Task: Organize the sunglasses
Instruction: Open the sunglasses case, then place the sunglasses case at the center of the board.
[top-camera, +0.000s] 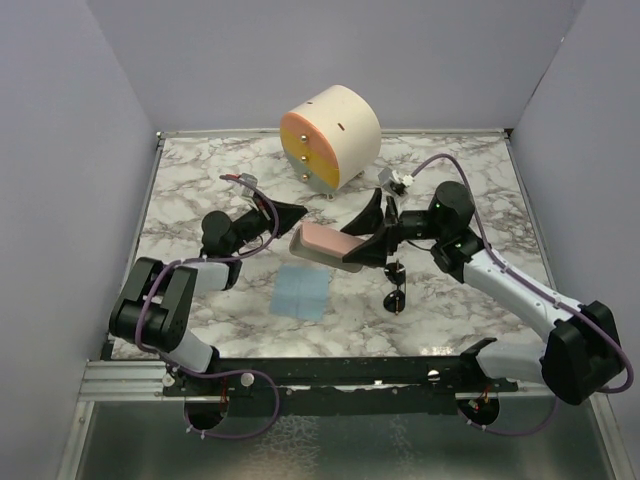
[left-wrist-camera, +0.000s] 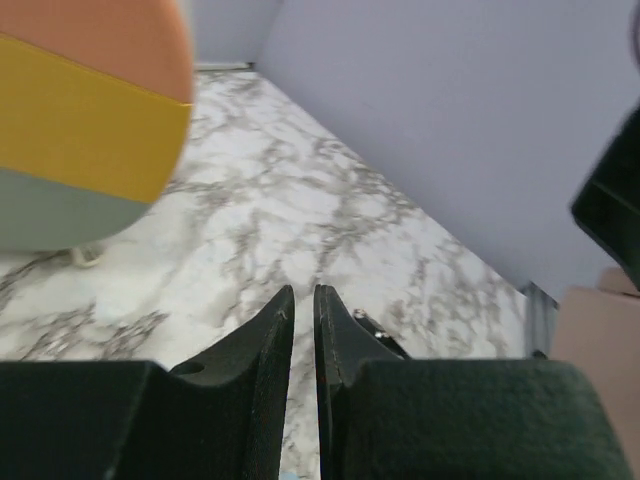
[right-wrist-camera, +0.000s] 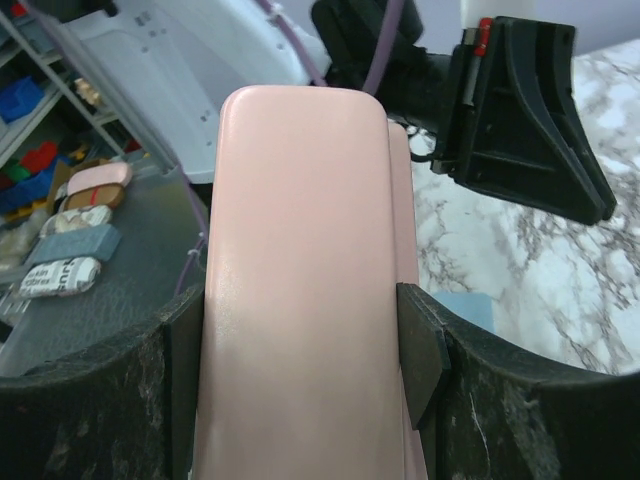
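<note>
On the left, the left gripper (top-camera: 294, 212) hangs above the marble table (top-camera: 200, 170), pointing across at the pink case (top-camera: 325, 243). Its own camera shows the two fingers (left-wrist-camera: 262, 345) drawn almost together with only a thin slit between them and nothing caught there. Behind it stands the round drawer unit (top-camera: 330, 135).

A little further right and nearer the arms, the light blue cloth (top-camera: 302, 292) lies flat on the table, untouched.

Next comes the case itself, held off the table and clamped across its width by the right gripper (top-camera: 355, 240). From the right wrist the case (right-wrist-camera: 300, 300) fills the gap between the pads, and the view from above shows it open.

Furthest right, the sunglasses (top-camera: 396, 288) lie on the table just beside the right arm's wrist, near its gripper on the side towards the arm bases. They touch neither gripper and sit well apart from the left one.

I would judge the job barely begun. The case is in hand, but the glasses are not in it, and loading them and dealing with the cloth both remain.
</note>
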